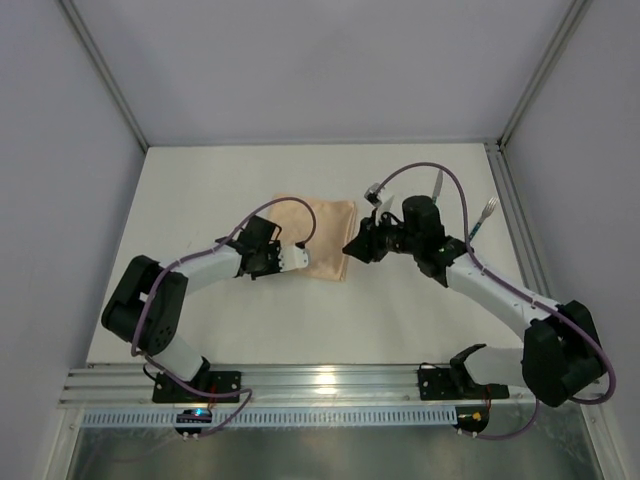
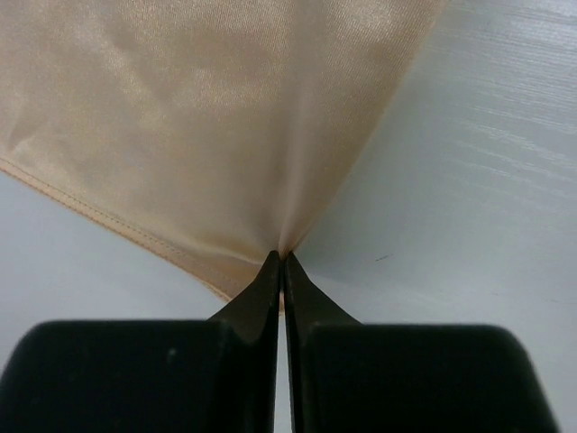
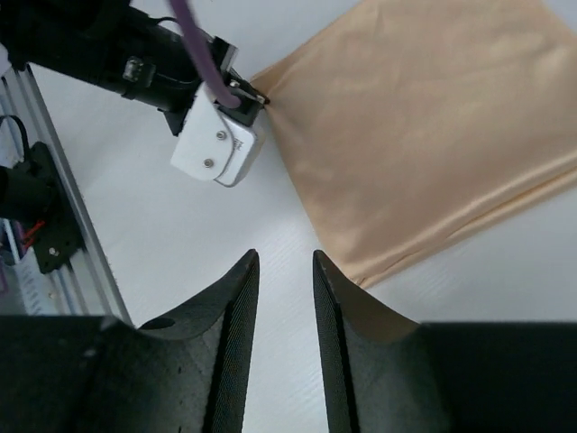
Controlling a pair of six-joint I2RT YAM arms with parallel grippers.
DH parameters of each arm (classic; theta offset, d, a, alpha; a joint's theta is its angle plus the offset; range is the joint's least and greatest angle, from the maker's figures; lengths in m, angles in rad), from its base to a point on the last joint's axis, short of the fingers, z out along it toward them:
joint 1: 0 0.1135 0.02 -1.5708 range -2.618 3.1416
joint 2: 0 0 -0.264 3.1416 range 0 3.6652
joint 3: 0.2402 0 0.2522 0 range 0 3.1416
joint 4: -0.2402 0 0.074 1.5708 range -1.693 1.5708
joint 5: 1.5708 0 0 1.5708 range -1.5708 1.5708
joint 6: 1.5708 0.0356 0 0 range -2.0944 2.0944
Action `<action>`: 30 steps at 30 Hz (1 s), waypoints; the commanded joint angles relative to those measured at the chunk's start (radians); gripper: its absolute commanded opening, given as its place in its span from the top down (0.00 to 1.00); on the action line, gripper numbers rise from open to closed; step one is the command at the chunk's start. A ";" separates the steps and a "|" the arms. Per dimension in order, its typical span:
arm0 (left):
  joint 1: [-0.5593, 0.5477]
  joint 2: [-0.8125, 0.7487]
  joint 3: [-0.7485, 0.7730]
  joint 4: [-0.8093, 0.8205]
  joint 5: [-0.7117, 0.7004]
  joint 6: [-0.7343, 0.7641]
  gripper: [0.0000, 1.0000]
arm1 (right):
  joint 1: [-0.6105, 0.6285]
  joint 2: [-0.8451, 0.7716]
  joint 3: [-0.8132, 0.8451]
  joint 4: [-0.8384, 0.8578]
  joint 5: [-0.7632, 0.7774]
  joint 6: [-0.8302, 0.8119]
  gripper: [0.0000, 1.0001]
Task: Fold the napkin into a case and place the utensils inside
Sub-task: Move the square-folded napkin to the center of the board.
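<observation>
The left gripper [image 2: 281, 260] fills the bottom of its wrist view, its 2 black jaws pressed together on a pinch of the peach-orange napkin [image 2: 207, 117]; the cloth fans out from that pinch in taut creases over the white table [image 2: 487, 180]; seen from above, the napkin lies near the table's middle, between both grippers; the right gripper [image 3: 284, 262] hovers just beside a corner of the cloth, jaws a narrow gap apart with nothing between them; beyond the right arm, towards the table's right edge, lie the knife [image 1: 437, 183] and the fork [image 1: 488, 210], well apart from the napkin.
</observation>
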 commanded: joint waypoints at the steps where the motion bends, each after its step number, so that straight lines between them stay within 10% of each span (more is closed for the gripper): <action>1: -0.004 -0.010 0.000 -0.048 0.043 -0.031 1.00 | 0.055 -0.105 -0.046 0.134 -0.008 -0.245 0.64; 10: -0.004 -0.203 0.008 -0.230 0.141 -0.080 1.00 | 0.289 -0.242 -0.365 0.370 0.171 -0.868 0.43; 30: -0.004 -0.221 -0.003 -0.286 0.142 -0.101 1.00 | 0.406 0.224 -0.174 0.203 0.429 -1.131 0.47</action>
